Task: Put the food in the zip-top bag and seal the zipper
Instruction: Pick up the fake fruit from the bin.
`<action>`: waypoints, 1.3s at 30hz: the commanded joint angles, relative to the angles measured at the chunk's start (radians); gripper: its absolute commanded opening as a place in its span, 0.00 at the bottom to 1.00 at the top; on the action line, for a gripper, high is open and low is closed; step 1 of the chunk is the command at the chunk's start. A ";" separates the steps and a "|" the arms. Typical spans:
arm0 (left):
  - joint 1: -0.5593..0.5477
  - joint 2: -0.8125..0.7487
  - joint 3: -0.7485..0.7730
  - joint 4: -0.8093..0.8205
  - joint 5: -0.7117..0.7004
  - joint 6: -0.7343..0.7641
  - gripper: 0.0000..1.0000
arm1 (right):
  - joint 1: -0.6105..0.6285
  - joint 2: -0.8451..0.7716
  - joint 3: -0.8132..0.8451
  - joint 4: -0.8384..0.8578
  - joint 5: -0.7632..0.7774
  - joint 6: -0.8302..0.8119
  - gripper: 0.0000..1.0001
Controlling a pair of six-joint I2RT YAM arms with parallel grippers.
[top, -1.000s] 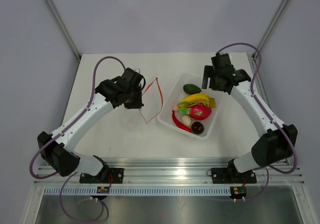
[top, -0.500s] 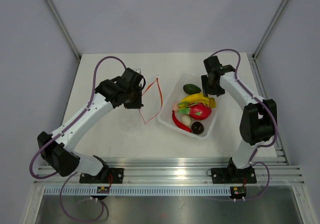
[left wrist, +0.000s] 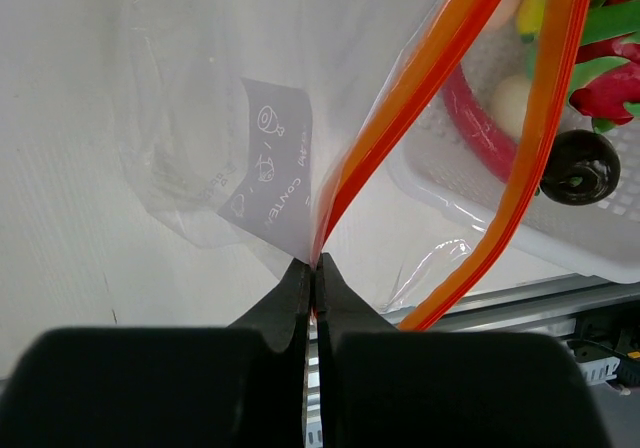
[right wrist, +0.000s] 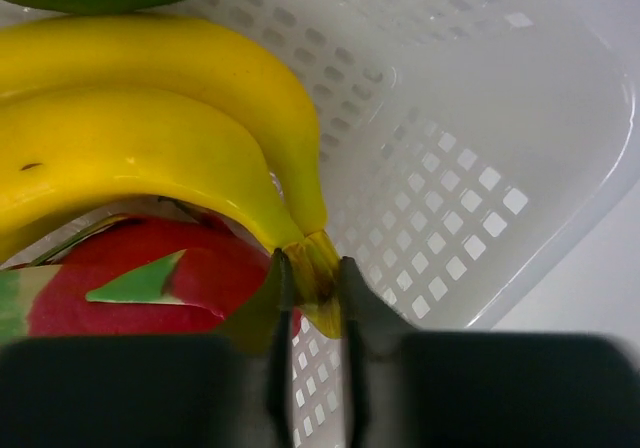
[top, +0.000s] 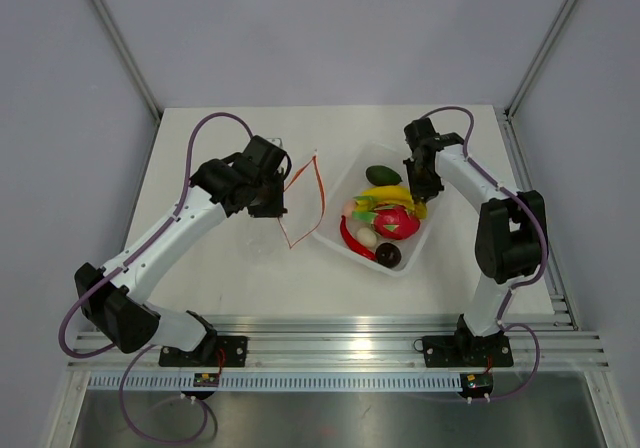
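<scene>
The zip-top bag [left wrist: 200, 118] hangs with its mouth open, and the orange-red zipper [left wrist: 420, 78] spreads in two strands. My left gripper [left wrist: 315, 268] is shut on the bag's mouth edge, held above the table left of the tray [top: 275, 203]. The food lies in a clear tray [top: 404, 269]: banana [top: 385, 196], dragon fruit [top: 397, 223], chilli [top: 352, 240], avocado [top: 381, 175], dark round fruit [top: 389, 255] and a whitish piece [top: 367, 236]. My right gripper [right wrist: 312, 278] is shut on the stem end of the banana [right wrist: 150, 138], which rests on the dragon fruit [right wrist: 150, 278].
The perforated tray wall [right wrist: 480, 118] rises close to the right of my right gripper. The bag's lower part [top: 265, 240] lies crumpled on the white table. Metal frame posts stand at the table's far corners, and a rail runs along the near edge.
My right gripper has swung in from the tray's far right corner, come down on the banana's stem and closed on it. The tray has shifted slightly. The left arm has not moved.
</scene>
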 commanded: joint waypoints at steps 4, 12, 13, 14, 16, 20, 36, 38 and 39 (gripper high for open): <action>-0.003 -0.017 0.036 0.032 0.016 0.015 0.00 | -0.003 -0.053 -0.025 0.009 0.011 0.041 0.60; -0.003 -0.017 0.040 0.026 0.021 0.013 0.00 | -0.003 -0.001 -0.070 0.047 -0.010 0.042 0.57; -0.003 -0.021 0.036 0.026 0.019 0.012 0.00 | -0.003 0.004 -0.079 0.061 -0.015 0.042 0.54; -0.003 -0.023 0.035 0.026 0.016 0.013 0.00 | -0.003 0.012 -0.082 0.069 -0.016 0.044 0.51; -0.003 -0.026 0.033 0.023 0.014 0.013 0.00 | -0.003 0.015 -0.085 0.076 -0.013 0.046 0.40; -0.003 -0.027 0.029 0.023 0.013 0.010 0.00 | -0.003 -0.025 -0.074 0.075 0.014 0.047 0.28; -0.002 0.112 0.225 -0.066 0.082 0.013 0.00 | 0.121 -0.359 0.087 -0.055 0.380 0.040 0.00; -0.002 0.141 0.277 -0.113 0.093 0.021 0.00 | 0.194 -0.379 0.088 -0.040 0.531 0.010 0.00; -0.003 0.146 0.289 -0.126 0.096 0.029 0.00 | 0.222 -0.385 0.090 -0.030 0.574 -0.023 0.00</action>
